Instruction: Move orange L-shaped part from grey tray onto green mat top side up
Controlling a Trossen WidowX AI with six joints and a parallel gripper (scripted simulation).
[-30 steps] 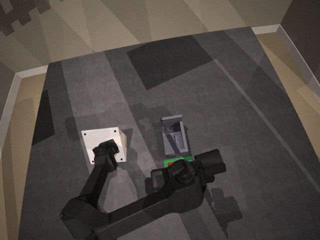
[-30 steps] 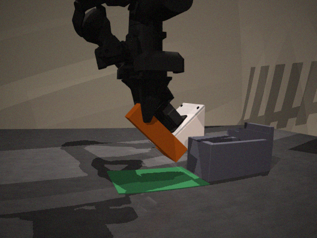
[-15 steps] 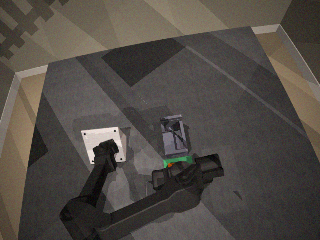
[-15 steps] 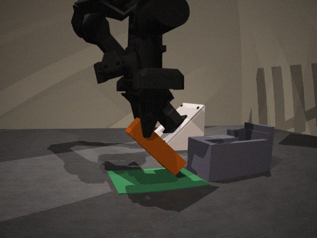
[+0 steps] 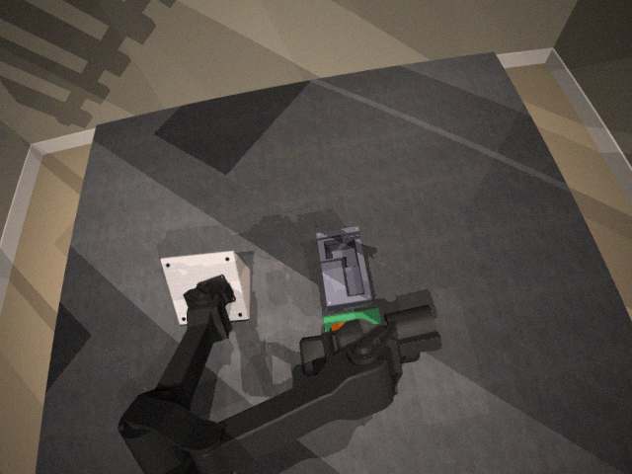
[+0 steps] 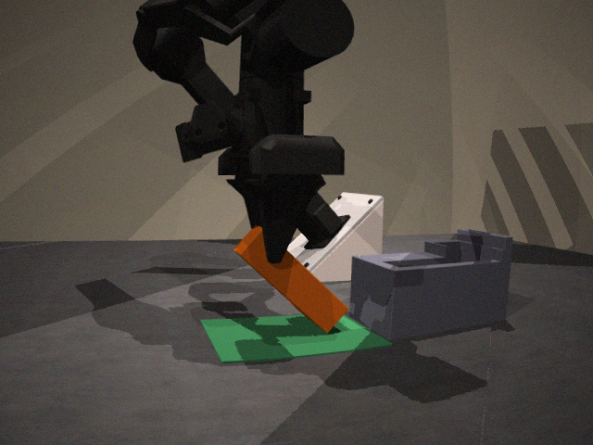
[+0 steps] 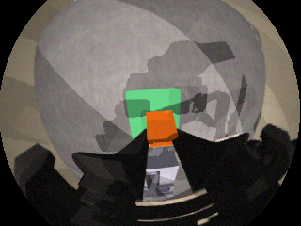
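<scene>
Gripping orange part (image 6: 292, 280) by its raised end, hand (image 6: 275, 256) closed tight; pocket in grey tray (image 6: 431, 297) vacated; lower tip nearing green mat (image 6: 239, 342), centre frame; flattening, release remaining.

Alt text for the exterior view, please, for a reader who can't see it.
The gripper pinches the upper end of the orange part, which slants down with its lower end at the green mat. The grey tray stands beside the mat.

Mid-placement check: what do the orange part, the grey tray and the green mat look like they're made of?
Orange part: rigid, matte, likely plastic; holds straight while tilted in the end effector. Grey tray: hard, matte, plastic or painted metal, crisp edges. Green mat: thin flat sheet, material unclear.
</scene>
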